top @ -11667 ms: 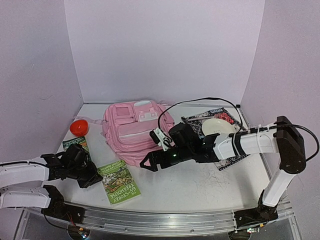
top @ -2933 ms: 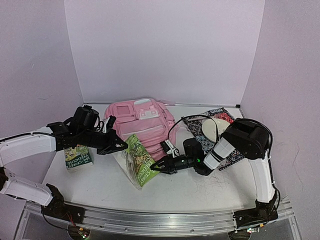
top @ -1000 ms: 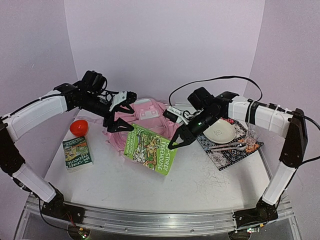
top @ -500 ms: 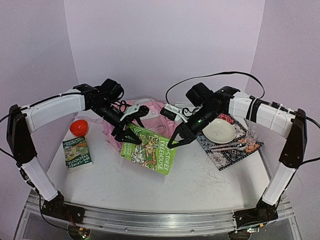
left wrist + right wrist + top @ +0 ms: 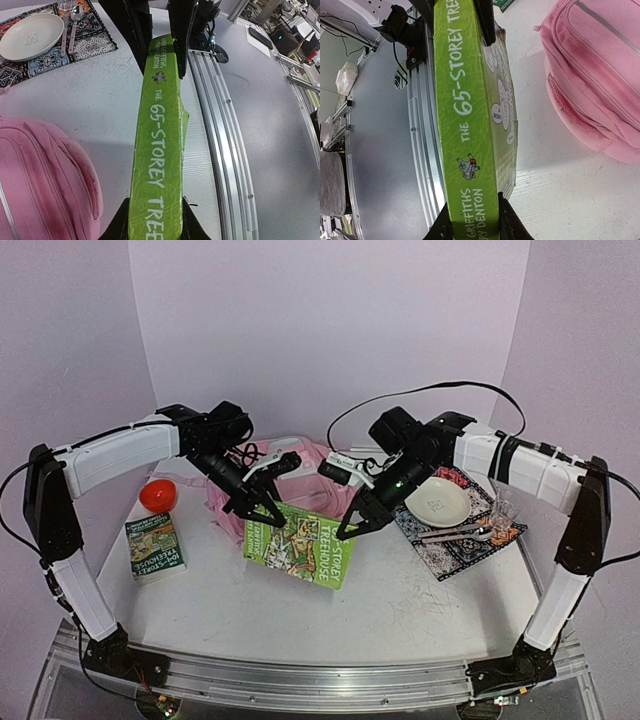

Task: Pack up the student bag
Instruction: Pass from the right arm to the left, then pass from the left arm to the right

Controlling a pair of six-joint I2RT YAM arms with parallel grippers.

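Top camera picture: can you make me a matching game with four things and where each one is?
Things:
1. green book
2. white plate
3. red round thing
4. student bag

Places:
A. on the patterned mat
B. beside the small book, at the left
C. gripped at its ends by the left gripper and the right gripper
D. lying behind the gripped book

Right pairs: 1-C, 2-A, 3-B, 4-D.
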